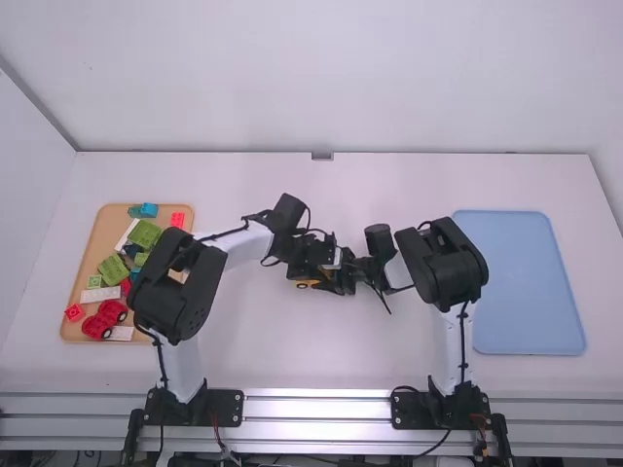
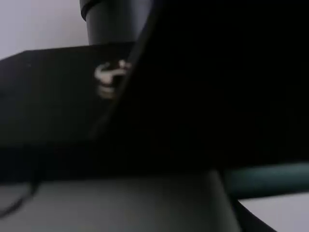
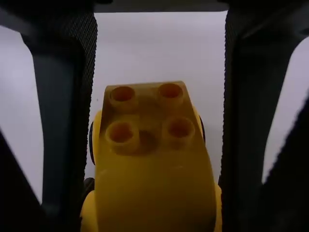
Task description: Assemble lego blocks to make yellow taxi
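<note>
At the table's centre, my left gripper [image 1: 321, 261] and my right gripper [image 1: 352, 270] face each other closely, partly hiding the yellow car [image 1: 310, 282] beneath them. From the right wrist, the yellow car [image 3: 154, 179] shows its smooth sloping body and several studs on top. My right gripper is closed around it, one dark pad along each side. Bits of my right gripper [image 3: 157, 208] appear at the lower corners. The black body of my right gripper fills most of the left wrist view.
A tan tray [image 1: 70, 329] at the left holds green, red, white and blue blocks and a red car [image 1: 105, 319], partly behind the left arm. At the right lies a blue tray [image 1: 526, 282], beside the right arm's elbow. White table surface extends beyond both grippers.
</note>
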Controlling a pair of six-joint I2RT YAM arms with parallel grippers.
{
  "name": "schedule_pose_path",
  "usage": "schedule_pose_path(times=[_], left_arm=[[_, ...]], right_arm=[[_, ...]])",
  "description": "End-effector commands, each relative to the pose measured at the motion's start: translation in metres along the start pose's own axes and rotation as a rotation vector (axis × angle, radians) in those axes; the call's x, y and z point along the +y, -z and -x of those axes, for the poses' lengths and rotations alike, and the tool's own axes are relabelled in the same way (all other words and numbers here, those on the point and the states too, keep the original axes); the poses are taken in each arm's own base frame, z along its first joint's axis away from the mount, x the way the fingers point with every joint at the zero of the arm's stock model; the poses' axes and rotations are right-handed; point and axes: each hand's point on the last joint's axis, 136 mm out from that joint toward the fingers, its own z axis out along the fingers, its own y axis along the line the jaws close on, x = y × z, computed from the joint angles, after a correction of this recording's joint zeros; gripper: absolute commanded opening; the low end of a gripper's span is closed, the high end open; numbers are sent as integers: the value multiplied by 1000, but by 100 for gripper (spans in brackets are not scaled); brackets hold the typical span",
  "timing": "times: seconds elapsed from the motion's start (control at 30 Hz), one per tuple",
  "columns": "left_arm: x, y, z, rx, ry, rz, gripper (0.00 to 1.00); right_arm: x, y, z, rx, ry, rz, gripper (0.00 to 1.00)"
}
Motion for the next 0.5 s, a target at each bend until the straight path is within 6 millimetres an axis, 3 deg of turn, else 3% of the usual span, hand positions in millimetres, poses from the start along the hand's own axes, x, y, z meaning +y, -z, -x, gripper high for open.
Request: schedule_pose_path(times=[0.0,0.47], left_arm=[[-9,6,15,-56,-25,-22,45],[2,27,-5,-75,63,1,49]], right_arm=[[-5,0,-10,33,-27,-27,49],[-5,0,-10,32,-26,-27,49]])
